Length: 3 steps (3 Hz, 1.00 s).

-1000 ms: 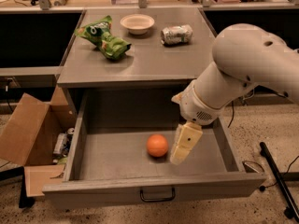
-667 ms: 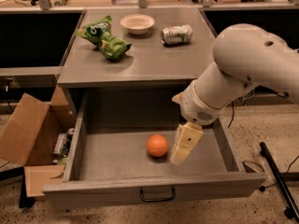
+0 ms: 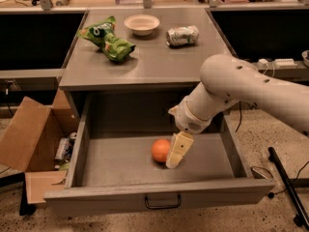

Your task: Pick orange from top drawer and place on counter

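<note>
The orange [image 3: 159, 150] lies on the floor of the open top drawer [image 3: 159, 191], near its middle. My gripper [image 3: 176, 152] hangs down inside the drawer from the white arm, which comes in from the right. It sits right against the orange's right side and covers that edge of it. The counter [image 3: 159, 64] is the grey top above the drawer. The drawer's dark handle [image 3: 162, 203] is on the front panel facing the camera.
On the counter are a white bowl [image 3: 141, 24], a crushed silvery can [image 3: 182, 35] and a green snack bag [image 3: 107, 38]. An open cardboard box [image 3: 29, 139] stands on the floor to the left of the drawer. A black pole [image 3: 287, 187] lies on the floor at the right.
My gripper has moved left inside the drawer, from a small gap beside the orange to right against its right side. The orange has not moved.
</note>
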Each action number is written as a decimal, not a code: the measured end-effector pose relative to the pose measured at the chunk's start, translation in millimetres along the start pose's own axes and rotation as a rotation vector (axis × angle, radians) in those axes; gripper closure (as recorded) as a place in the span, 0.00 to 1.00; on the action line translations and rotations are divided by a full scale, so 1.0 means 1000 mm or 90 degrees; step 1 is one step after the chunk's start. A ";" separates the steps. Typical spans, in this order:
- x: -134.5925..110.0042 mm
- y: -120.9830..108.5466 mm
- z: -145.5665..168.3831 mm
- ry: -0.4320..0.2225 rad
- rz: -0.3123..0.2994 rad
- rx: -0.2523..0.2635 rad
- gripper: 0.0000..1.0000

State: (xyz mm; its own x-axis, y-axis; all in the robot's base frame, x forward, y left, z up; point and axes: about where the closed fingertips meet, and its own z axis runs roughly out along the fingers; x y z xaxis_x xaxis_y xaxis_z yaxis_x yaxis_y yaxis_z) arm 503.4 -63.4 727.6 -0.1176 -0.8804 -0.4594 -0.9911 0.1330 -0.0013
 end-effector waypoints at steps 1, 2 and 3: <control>0.000 -0.017 0.032 -0.026 -0.004 -0.007 0.00; 0.005 -0.024 0.056 -0.045 -0.003 -0.008 0.00; 0.007 -0.028 0.075 -0.061 -0.005 -0.012 0.00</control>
State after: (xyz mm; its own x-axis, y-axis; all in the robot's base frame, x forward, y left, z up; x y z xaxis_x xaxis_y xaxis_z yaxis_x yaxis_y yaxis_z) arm 535.2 -39.3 657.5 -0.1048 -0.8340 -0.5418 -0.9930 0.1176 0.0110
